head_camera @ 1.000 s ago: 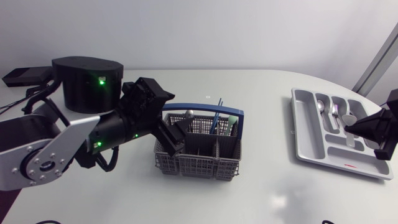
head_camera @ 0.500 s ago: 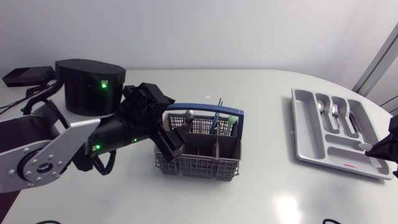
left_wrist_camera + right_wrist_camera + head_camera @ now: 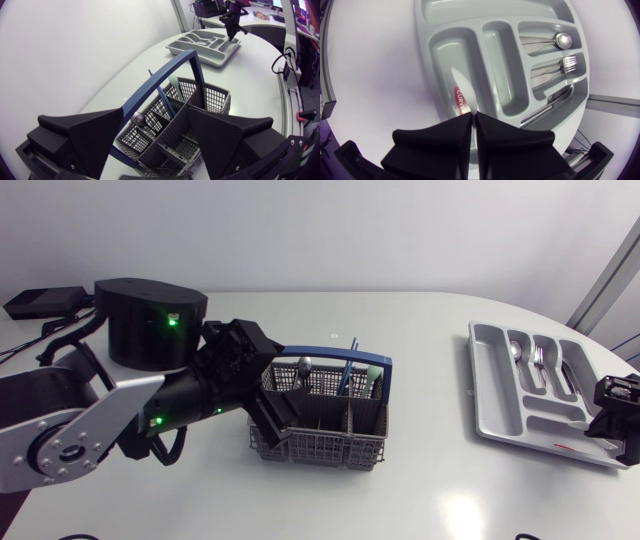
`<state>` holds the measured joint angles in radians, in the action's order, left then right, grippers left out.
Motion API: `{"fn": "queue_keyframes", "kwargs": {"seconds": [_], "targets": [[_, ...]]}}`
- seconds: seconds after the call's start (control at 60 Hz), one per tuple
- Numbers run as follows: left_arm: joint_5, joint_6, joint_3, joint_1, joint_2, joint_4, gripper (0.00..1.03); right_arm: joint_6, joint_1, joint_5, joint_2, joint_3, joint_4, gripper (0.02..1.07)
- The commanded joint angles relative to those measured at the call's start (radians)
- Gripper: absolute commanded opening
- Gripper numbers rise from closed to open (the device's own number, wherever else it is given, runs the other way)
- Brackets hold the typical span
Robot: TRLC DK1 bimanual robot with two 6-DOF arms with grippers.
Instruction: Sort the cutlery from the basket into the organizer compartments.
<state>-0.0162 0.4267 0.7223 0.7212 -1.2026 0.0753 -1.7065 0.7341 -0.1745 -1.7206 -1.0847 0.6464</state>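
A grey mesh basket [image 3: 330, 430] with a blue handle [image 3: 330, 356] stands mid-table. It holds a silver piece [image 3: 304, 364] and a blue-handled piece [image 3: 347, 372]. My left gripper [image 3: 278, 402] hangs open over the basket's left end. In the left wrist view its fingers [image 3: 95, 137] spread wide above the basket's dividers [image 3: 172, 132], and the silver piece's end [image 3: 137, 119] shows ahead. The grey organizer [image 3: 490, 395] lies at the right with spoons [image 3: 557, 41], forks [image 3: 567, 62] and knives [image 3: 555, 97] in its compartments. My right gripper [image 3: 612, 415] is shut on a white piece of cutlery above the organizer's near right corner [image 3: 455, 95].
A small black box [image 3: 40, 302] with cables lies at the table's far left. Bare white tabletop [image 3: 430, 420] separates basket and organizer. The table's curved edge runs just behind the organizer.
My right gripper has come down toward the organizer's near compartment. My left gripper has crept slightly farther over the basket.
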Motion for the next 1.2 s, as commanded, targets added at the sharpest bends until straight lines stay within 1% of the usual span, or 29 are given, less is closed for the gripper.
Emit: {"fn": "queue_keyframes", "kwargs": {"seconds": [0.0, 0.083, 0.2, 0.317, 0.417, 0.45, 0.517, 0.583, 0.667, 0.767, 0.917, 1.05, 1.133, 1.183], "targets": [[0.001, 0.026, -0.006, 0.006, 0.014, -0.011, 0.90, -0.024, -0.024, 0.040, -0.036, 0.034, -0.033, 0.08], [0.001, 0.032, -0.004, 0.006, 0.018, -0.025, 0.90, -0.022, -0.038, 0.063, -0.054, 0.045, -0.060, 0.10], [0.001, 0.040, -0.003, 0.003, 0.028, -0.042, 0.90, -0.019, -0.044, 0.082, -0.063, 0.052, -0.073, 0.25], [-0.001, 0.046, -0.003, -0.003, 0.035, -0.052, 0.90, -0.019, -0.048, 0.090, -0.068, 0.068, -0.096, 0.34], [-0.001, 0.050, -0.006, -0.003, 0.038, -0.062, 0.90, -0.016, -0.045, 0.089, -0.066, 0.069, -0.097, 0.39], [-0.001, 0.052, -0.009, -0.003, 0.040, -0.065, 0.90, -0.016, -0.044, 0.082, -0.060, 0.071, -0.099, 0.43], [-0.001, 0.058, -0.011, -0.008, 0.048, -0.074, 0.90, -0.016, -0.041, 0.069, -0.037, 0.074, -0.097, 0.54], [-0.001, 0.064, -0.017, -0.017, 0.057, -0.080, 0.90, -0.015, -0.041, 0.055, -0.007, 0.085, -0.097, 0.59], [-0.001, 0.078, -0.026, -0.031, 0.078, -0.092, 0.91, -0.012, -0.041, 0.007, 0.065, 0.101, -0.091, 0.67], [-0.001, 0.086, -0.032, -0.051, 0.095, -0.111, 0.91, 0.010, -0.052, -0.053, 0.154, 0.117, -0.053, 0.71], [-0.001, 0.104, -0.067, -0.062, 0.133, -0.129, 0.92, 0.064, -0.110, -0.129, 0.308, 0.178, -0.004, 0.71], [-0.001, 0.130, -0.109, -0.074, 0.167, -0.144, 0.92, 0.183, -0.220, -0.184, 0.428, 0.215, 0.033, 0.71], [0.001, 0.142, -0.138, -0.089, 0.195, -0.152, 0.92, 0.286, -0.312, -0.215, 0.477, 0.223, 0.053, 0.71], [0.007, 0.152, -0.159, -0.111, 0.213, -0.157, 0.92, 0.377, -0.395, -0.234, 0.497, 0.226, 0.052, 0.71]]}}
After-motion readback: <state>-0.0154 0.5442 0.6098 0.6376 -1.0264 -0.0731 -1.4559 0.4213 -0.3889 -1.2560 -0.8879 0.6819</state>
